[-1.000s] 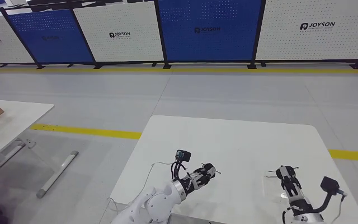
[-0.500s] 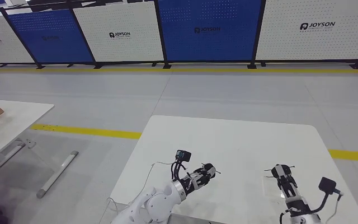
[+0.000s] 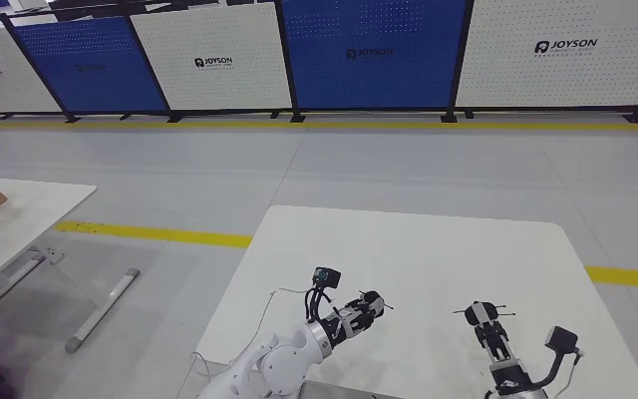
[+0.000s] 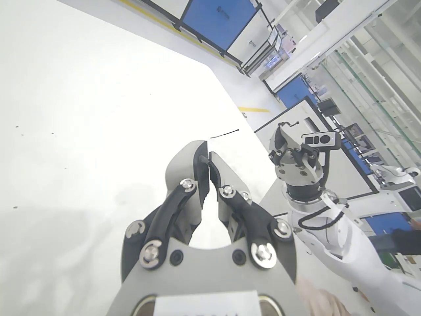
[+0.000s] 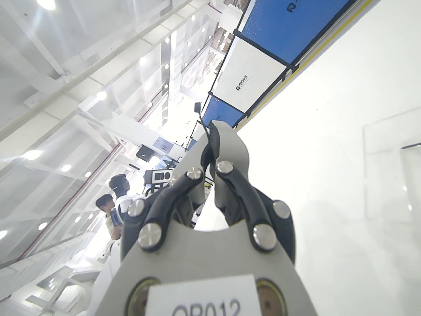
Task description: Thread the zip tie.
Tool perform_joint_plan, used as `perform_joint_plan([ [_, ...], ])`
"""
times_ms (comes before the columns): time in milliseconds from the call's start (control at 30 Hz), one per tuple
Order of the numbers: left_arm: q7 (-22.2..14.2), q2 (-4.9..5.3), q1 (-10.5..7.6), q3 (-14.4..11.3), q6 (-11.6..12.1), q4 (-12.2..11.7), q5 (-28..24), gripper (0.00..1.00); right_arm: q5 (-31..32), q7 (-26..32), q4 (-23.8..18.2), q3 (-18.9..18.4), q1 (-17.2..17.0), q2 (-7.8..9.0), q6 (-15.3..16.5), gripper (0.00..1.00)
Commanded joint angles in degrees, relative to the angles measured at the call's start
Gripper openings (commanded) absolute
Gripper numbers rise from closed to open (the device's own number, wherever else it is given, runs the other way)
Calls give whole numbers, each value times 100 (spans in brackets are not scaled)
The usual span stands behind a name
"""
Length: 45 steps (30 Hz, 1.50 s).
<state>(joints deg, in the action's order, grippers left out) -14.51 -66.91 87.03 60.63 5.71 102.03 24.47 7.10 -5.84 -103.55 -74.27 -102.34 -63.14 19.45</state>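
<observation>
A white table is seen from above, with two robot arms held low over its near edge. The right gripper hangs above the near right part of the table, its fingers clenched on a black zip tie. In the right wrist view the tie sticks out past the pinched fingertips. Its small square head sits at the free end, just beyond the gripper's tip and off the table surface. From above, the tie shows as a thin dark line crossing the gripper's tip and reaching out on both sides of it. The left gripper is over the near middle of the table, well apart from the right one. It is also pinched closed, on a thin black strip that juts out from its fingertips toward the right arm. This strip looks like a second tie. The two black pieces do not touch. A clear plastic tray lies on the table near the right gripper.
</observation>
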Motion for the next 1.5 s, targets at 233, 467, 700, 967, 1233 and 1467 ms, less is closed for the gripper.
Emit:
perform_joint_plan([
  [233, 554, -87, -94, -183, -281, 23, -262, 0, 157, -100, 53, 72, 27, -22, -21, 0],
  [467, 541, -112, -177, -331, -360, -59, -142, 0, 672, -684, 417, 595, 193, -149, 3, 0],
  [700, 541, -112, -177, -331, -360, -59, -142, 0, 672, -684, 417, 595, 193, -149, 3, 0],
  [967, 541, -112, -177, -331, -360, -59, -142, 0, 676, -576, 436, 908, 409, -242, -81, 0],
  [1233, 541, -112, -177, -331, -360, -59, -142, 0, 703, -665, 660, 1197, 690, -357, -114, 0],
  [1467, 597, -122, -178, -335, -394, -62, -226, 0, 703, -665, 660, 1197, 690, -357, -114, 0],
])
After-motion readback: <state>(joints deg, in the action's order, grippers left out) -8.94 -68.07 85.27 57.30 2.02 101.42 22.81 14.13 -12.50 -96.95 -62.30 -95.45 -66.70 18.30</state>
